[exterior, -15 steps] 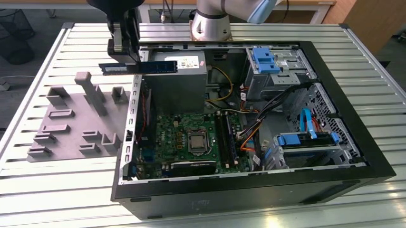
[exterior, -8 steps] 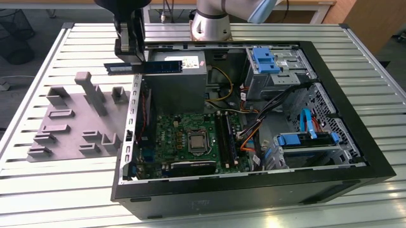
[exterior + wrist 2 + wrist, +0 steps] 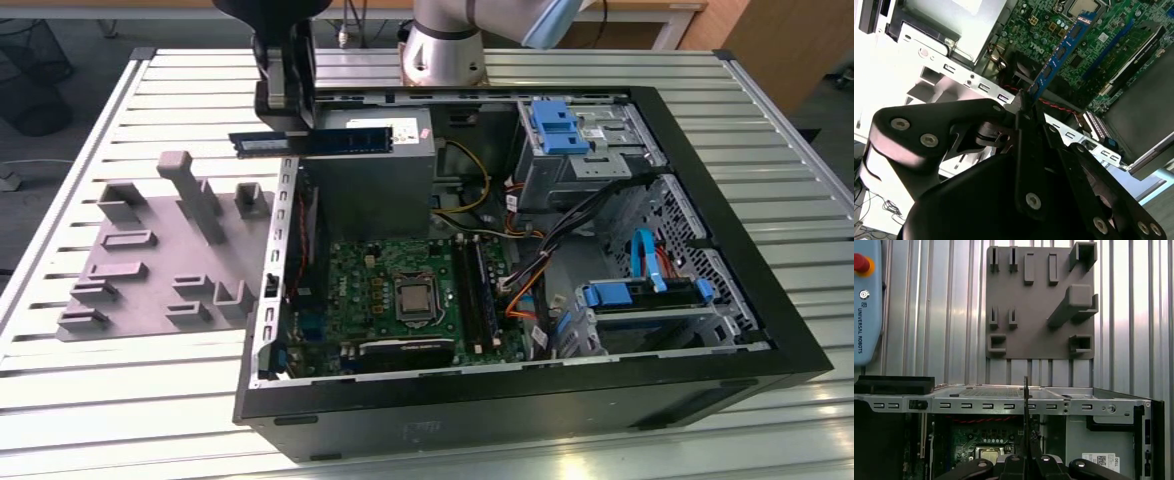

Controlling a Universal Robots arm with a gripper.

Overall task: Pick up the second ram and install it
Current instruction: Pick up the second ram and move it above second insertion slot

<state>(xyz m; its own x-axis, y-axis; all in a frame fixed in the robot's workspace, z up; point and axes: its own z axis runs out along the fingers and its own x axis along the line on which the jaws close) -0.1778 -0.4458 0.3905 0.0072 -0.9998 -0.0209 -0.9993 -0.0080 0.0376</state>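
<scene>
The second ram (image 3: 340,141) is a thin blue-green stick. It hangs level in the air above the open computer case's back left corner, over the grey power supply (image 3: 374,185). My gripper (image 3: 296,132) comes down from above and is shut on the stick near its middle. In the second wrist view the ram (image 3: 1060,52) juts out from the closed fingers (image 3: 1023,112) towards the green motherboard (image 3: 1114,47). In the first wrist view the ram (image 3: 1026,410) is edge-on, above the case wall. The motherboard (image 3: 394,290) lies on the case floor, with dark memory slots (image 3: 478,295) beside the processor socket.
A grey fixture plate (image 3: 147,270) with slotted blocks lies on the slatted table at the exterior view's left of the case; it is also in the first wrist view (image 3: 1039,305). Blue drive brackets (image 3: 558,125) and cables fill the case's right side. The arm's base (image 3: 447,45) stands behind.
</scene>
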